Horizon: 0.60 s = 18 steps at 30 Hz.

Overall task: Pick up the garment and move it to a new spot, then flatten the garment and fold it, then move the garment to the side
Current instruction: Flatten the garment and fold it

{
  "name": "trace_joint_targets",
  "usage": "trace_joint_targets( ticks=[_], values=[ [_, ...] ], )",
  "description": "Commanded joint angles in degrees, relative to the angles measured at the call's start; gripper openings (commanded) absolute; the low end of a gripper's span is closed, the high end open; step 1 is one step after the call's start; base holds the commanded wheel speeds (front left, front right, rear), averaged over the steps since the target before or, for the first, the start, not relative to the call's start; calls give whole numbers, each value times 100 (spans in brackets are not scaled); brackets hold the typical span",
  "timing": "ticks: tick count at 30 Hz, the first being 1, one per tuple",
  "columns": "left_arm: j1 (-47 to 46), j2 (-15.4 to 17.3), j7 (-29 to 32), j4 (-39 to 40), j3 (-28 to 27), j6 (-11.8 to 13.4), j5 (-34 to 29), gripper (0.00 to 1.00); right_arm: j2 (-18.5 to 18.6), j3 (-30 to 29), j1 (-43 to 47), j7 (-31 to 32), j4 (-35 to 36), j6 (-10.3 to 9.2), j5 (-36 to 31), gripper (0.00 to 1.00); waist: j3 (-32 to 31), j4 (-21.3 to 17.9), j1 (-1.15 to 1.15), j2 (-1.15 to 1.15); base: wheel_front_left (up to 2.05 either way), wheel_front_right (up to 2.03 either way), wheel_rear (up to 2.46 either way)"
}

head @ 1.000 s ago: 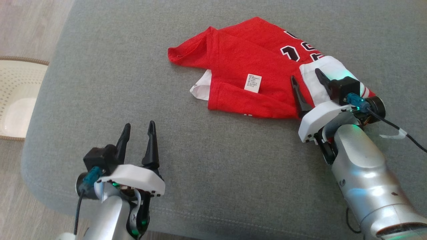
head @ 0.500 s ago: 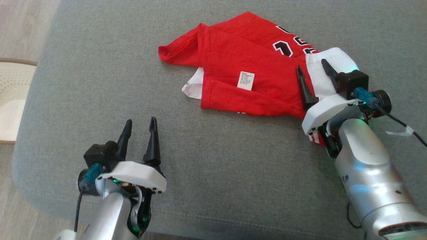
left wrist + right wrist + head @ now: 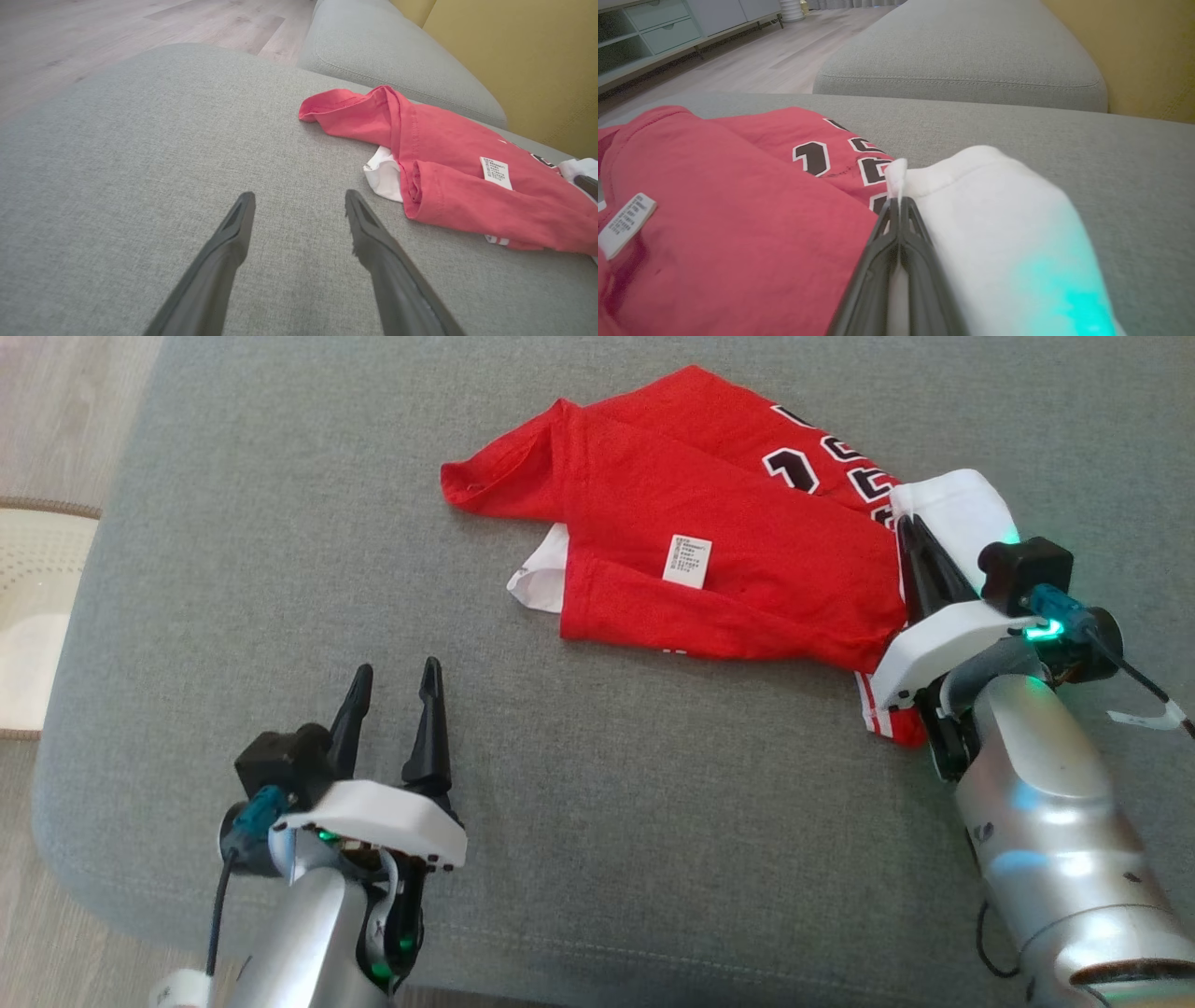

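The garment (image 3: pixel 709 541) is a red shirt with white sleeves and black-and-white numbers, lying crumpled on the grey cushion (image 3: pixel 280 569); a white care label faces up. My right gripper (image 3: pixel 907 527) is shut on the garment at the white sleeve's edge on its right side. In the right wrist view the two fingers meet at the right gripper (image 3: pixel 899 205), pinching white fabric of the garment (image 3: pixel 738 233). My left gripper (image 3: pixel 392 679) stands open above bare cushion to the garment's lower left, touching nothing. The left wrist view has the left gripper (image 3: pixel 299 199) open, the garment (image 3: pixel 448 186) to its right.
The cushion's front edge runs close behind my left arm, with wooden floor (image 3: pixel 56 411) and a pale round basket (image 3: pixel 37 597) to the left. A second grey cushion (image 3: pixel 962 60) and a yellow wall (image 3: pixel 1134 46) lie beyond the garment.
My right gripper has closed on the white sleeve edge; it was open around it before. The head camera has shifted slightly. The left gripper has kept its place.
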<state>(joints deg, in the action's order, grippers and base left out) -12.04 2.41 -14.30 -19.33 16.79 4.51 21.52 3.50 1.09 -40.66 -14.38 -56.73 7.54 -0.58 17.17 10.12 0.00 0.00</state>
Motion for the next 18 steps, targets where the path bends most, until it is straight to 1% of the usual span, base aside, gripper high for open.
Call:
trace_joint_targets(
  ticks=[1,5,10,18],
  values=[
    [-120,47,-70,111,-184,3,32,100,-62,59,-98,-62,137,-5,-15,0,-30,-20,0,0,0,0,0],
    [-91,47,-70,84,-229,-17,19,100,-62,-83,-50,-62,303,-5,69,0,-126,-87,0,0,0,0,0],
    [-15,47,-70,92,-272,-51,-86,100,-62,-339,118,-62,922,-5,350,0,-337,-277,0,0,0,0,0],
    [187,47,-70,52,-313,-70,-162,100,-62,-804,931,-62,1860,-5,591,0,-716,-755,0,0,0,0,0]
  ],
)
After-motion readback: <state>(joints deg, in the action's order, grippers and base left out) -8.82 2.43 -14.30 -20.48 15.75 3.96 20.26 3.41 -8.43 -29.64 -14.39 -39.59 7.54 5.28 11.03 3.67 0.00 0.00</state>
